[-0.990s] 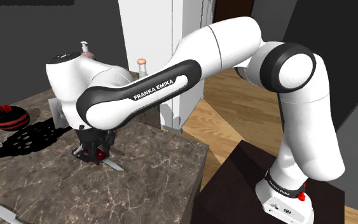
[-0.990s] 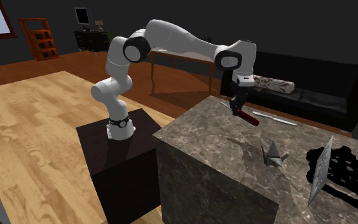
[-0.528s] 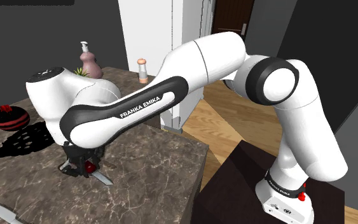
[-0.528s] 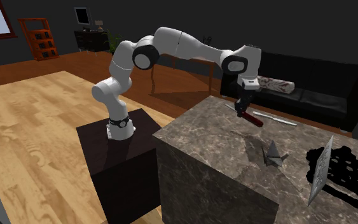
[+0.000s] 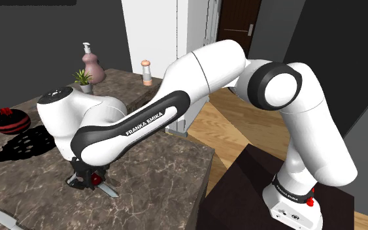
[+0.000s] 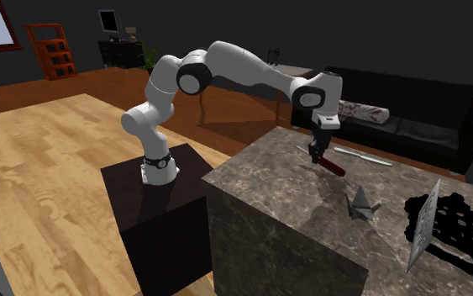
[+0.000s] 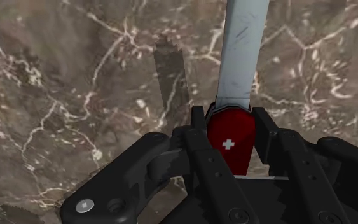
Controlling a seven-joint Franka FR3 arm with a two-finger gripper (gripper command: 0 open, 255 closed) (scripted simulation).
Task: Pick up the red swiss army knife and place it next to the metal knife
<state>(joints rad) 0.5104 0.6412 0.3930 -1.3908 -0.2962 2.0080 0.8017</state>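
Jaws: narrow, clamped on the red handle of the swiss army knife (image 7: pixel 230 145); gripper (image 7: pixel 229 121) has a finger on each side of it, no gap seen.
Knife vs jaws: handle sits between the jaws w/ its white cross facing the wrist cam. Grey blade is folded out and sticks out past the fingertips (image 7: pixel 198 121).
Height: gripper (image 5: pixel 84 176) is low over the counter (image 5: pixel 169 170). Blade tip is close to the stone; can't tell if it touches.
Spot on counter: held knife (image 6: pixel 331 163) is mid-surface, toward the edge on the sofa side and away from the corner nearest the stand.
Metal knife: (image 6: pixel 362 157) lies flat along that same edge, near the held knife, not touching it.
Done: grasp looks secure and the knife is carried most of the way, judging by how close the two are.
Left: set it down beside the metal knife (image 5: pixel 2 219), open up, back off.
Other stuff: folded paper bird (image 6: pixel 360 202) and black trivet (image 6: pixel 449 220) sit further along the surface, well apart from the gripper (image 6: pixel 317 154).
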